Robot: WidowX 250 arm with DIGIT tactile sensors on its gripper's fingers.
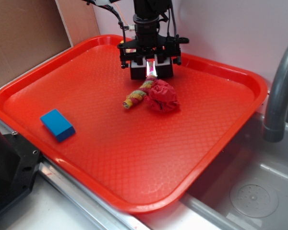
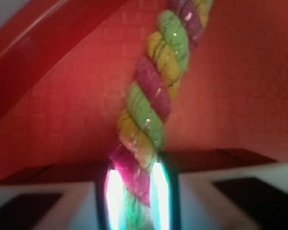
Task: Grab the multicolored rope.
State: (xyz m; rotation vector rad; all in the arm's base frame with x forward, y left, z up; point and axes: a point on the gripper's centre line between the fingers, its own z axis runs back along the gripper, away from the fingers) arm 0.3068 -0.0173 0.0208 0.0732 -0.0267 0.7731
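End effector pinched on multicolored rope nr tray far edge — grab looks done, lift not yet.

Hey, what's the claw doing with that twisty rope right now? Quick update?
Gripper shut on the middle of the multicolored rope. One end lies on the red tray, beside the red cloth ball. Blue block well clear.

Arm descends vertically from above at the far side, wrist pointing straight down. Gripper sits low, fingers closed against both sides of the multicolored rope, its middle clamped between them.
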